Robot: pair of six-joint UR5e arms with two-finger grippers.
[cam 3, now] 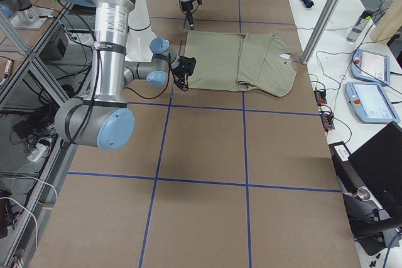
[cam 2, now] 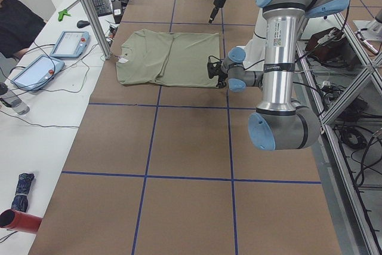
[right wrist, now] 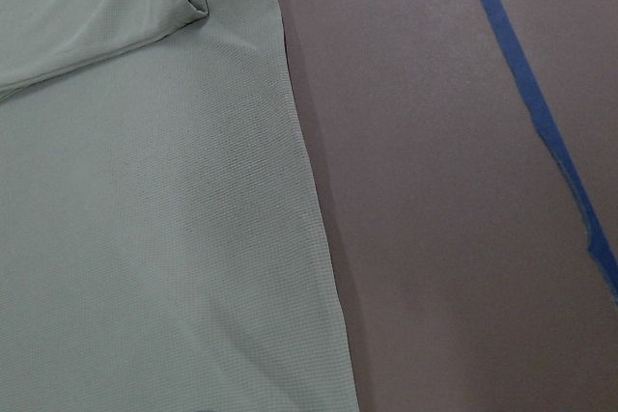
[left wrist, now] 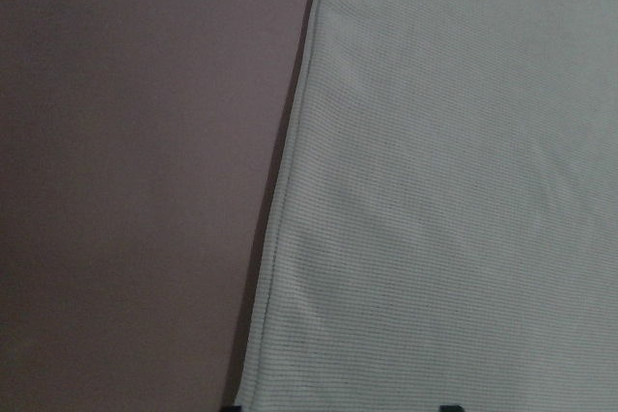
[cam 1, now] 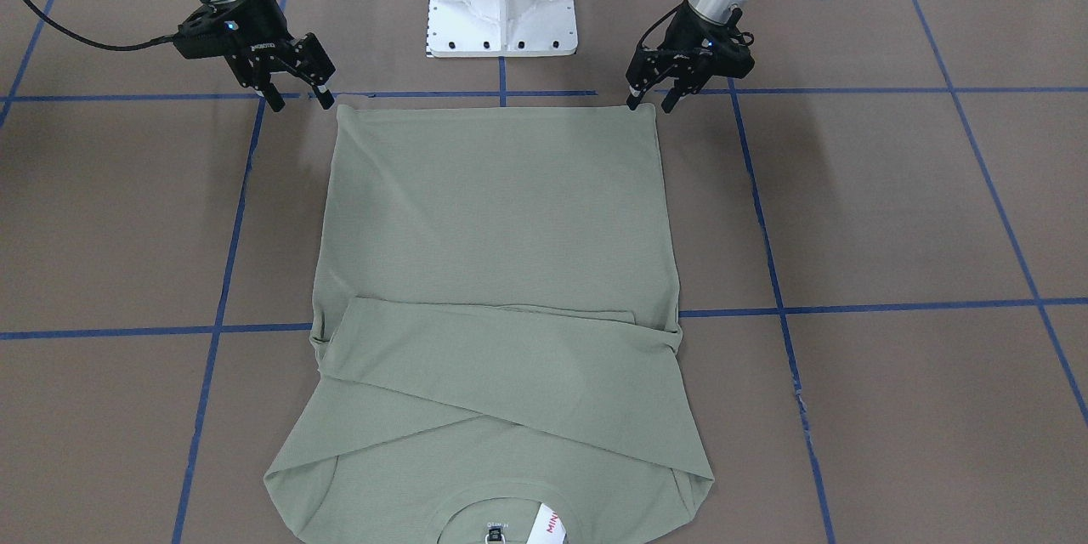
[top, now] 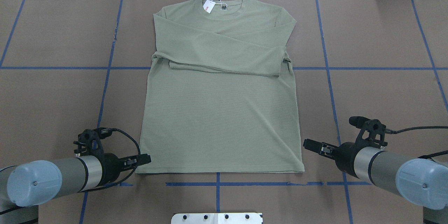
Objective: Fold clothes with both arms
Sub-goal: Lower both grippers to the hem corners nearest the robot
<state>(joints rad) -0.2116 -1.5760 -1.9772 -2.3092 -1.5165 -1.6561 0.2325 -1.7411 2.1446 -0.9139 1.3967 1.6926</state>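
Because the sage-green shirt (top: 224,112) is a soft, light, finely ribbed knit with no stiffness of its own, it is likely going to sag and drape wherever it is lifted. That is making the two hem corners nearest the robot the sensible places to pinch.

The shirt is lying flat in the middle of the brown table (top: 52,94), collar away from the robot. Its long sleeves (top: 224,54) are lying crossed over the chest, and a white hang tag (top: 209,6) is resting at the neckline.

The left hand (cam 1: 650,104) is hovering at one hem corner, fingers parted and empty, with the shirt's side edge running between its tips in the wrist view. The right hand (cam 1: 301,102) is sitting just beside the other corner, fingers spread wider, holding nothing.

The cloth is looking matte and grippy rather than slick. Its thin hem is probably calling for a low, close pinch against the table.
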